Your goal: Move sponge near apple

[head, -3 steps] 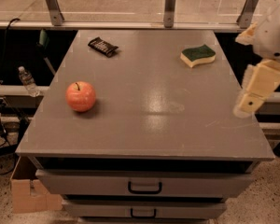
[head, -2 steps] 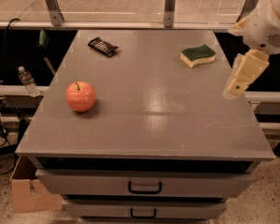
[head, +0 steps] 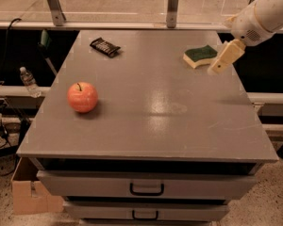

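Observation:
The sponge, dark green on top with a pale yellow body, lies flat on the grey table at the far right. The orange-red apple with a short dark stem stands at the left side of the table, far from the sponge. My gripper hangs from the white arm at the upper right, just to the right of the sponge and a little above the table. It holds nothing that I can see.
A dark candy bar wrapper lies at the far left of the table. Drawers sit under the front edge. A water bottle is on a ledge and a cardboard box is on the floor at the left.
My gripper has moved down and to the left, from beyond the table's right edge to just beside the sponge. The sponge and the apple have not moved.

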